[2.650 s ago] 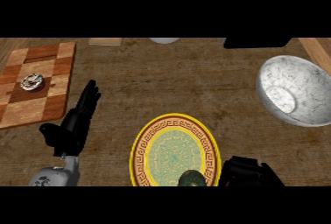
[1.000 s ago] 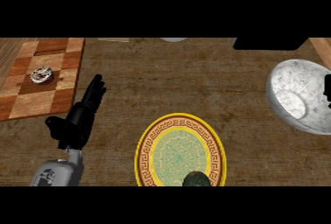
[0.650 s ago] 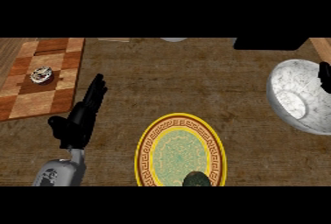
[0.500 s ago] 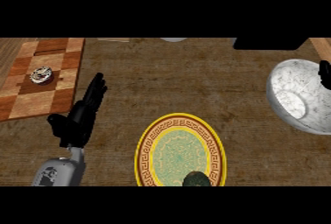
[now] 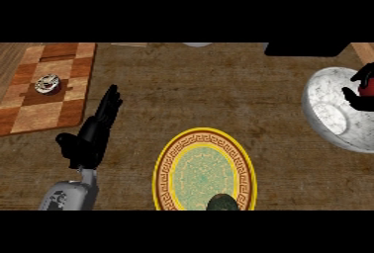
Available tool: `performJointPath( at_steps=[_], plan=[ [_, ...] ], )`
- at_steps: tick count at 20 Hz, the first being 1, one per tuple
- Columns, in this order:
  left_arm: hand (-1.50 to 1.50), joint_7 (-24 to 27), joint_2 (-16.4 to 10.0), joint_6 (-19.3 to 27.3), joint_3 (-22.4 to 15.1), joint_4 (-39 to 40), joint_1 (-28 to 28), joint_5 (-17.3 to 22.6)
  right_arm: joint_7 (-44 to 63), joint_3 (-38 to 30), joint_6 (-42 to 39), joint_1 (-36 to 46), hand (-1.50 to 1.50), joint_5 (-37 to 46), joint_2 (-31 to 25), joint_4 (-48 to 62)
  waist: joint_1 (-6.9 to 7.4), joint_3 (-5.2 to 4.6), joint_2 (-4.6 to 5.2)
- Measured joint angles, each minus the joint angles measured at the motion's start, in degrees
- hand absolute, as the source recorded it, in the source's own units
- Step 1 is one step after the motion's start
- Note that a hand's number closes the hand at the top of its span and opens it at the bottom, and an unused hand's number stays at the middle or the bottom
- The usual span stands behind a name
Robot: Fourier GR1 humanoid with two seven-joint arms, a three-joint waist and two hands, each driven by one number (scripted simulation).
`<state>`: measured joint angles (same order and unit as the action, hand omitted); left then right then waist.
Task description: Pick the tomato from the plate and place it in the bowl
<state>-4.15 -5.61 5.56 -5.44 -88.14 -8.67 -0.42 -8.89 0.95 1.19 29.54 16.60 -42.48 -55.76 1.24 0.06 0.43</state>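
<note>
now the black right hand (image 5: 353, 97) curls round the round red tomato (image 5: 369, 88) over the white marble bowl (image 5: 325, 106); likely soft, slippery, best cupped midway. black left hand (image 5: 91, 136) rests open.

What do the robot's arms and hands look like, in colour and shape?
The left hand is black, with slender fingers, on a grey forearm. Of the right hand only black fingers show at the right edge; its forearm is out of view.
</note>
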Motion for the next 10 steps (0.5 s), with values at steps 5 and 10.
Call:
performJointPath(
  at_steps=[5,10],
  plan=[
    [0.0,-0.14,0.85,0.47,-0.32,0.54,-0.52,-0.69,-9.72,-1.81,-6.22,2.25,-1.5,-2.31,1.06,9.84,-0.12,0.03,-0.03],
    [0.0,-1.29,0.5,0.32,0.63,0.52,-1.28,-0.51,-16.74,-6.01,-8.94,4.92,-1.5,-6.11,2.44,14.44,-0.39,0.02,-0.14]
  ],
)
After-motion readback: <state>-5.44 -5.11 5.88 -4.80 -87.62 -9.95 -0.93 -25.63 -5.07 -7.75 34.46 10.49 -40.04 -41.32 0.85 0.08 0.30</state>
